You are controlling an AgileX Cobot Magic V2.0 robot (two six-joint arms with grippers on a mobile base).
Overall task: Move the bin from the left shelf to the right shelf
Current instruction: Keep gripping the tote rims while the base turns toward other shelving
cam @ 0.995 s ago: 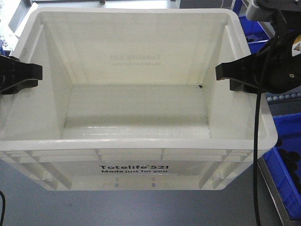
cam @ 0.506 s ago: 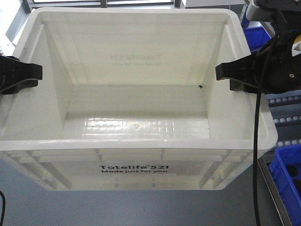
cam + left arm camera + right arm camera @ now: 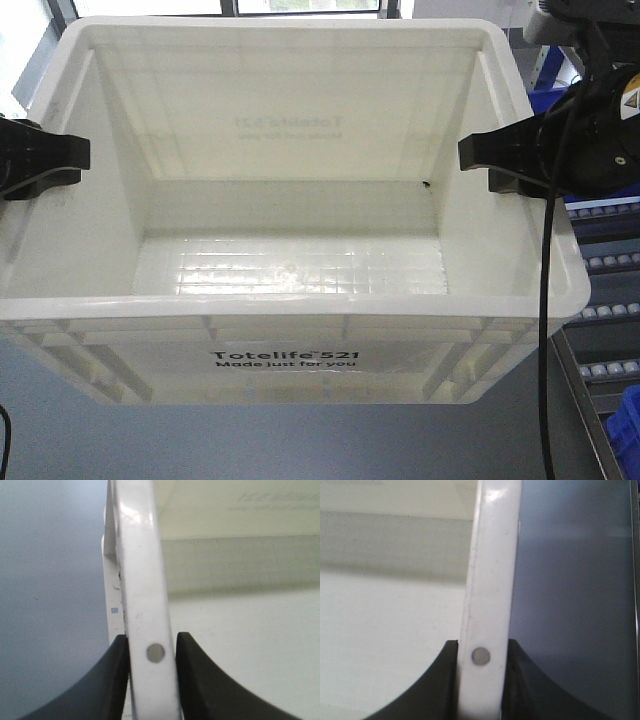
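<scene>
the bin (image 3: 290, 265) hangs between the two arms in mid-carry, filling the front view. the grey floor (image 3: 300, 440) shows beneath its front wall, so it appears to rest on no shelf. its long axis seems to run crosswise, from claw to claw, with the printed front wall toward the robot. the left claw (image 3: 151, 652) is clenched on the rim of the bin's left end wall, one black finger outside and one inside. the right claw (image 3: 482, 656) grips the right end rim the same way. neither arm is nearer, since the bin lies inward of each claw. the coming move likely depends on both claws travelling together toward the right, where shelf roller rails (image 3: 600, 262) sit just past the right arm. a blue bin (image 3: 625, 440) shows low at that edge. a black cable (image 3: 545, 300) drapes over the bin's right front corner. the bin is glossy white plastic, slightly translucent, so the far wall's print shows through reversed. its rim is smooth and rounded with stiffening ribs below, its floor is smooth and plain, and its walls taper inward toward the bottom. the bin looks empty and probably light, though it could twist between two narrow grips.
</scene>
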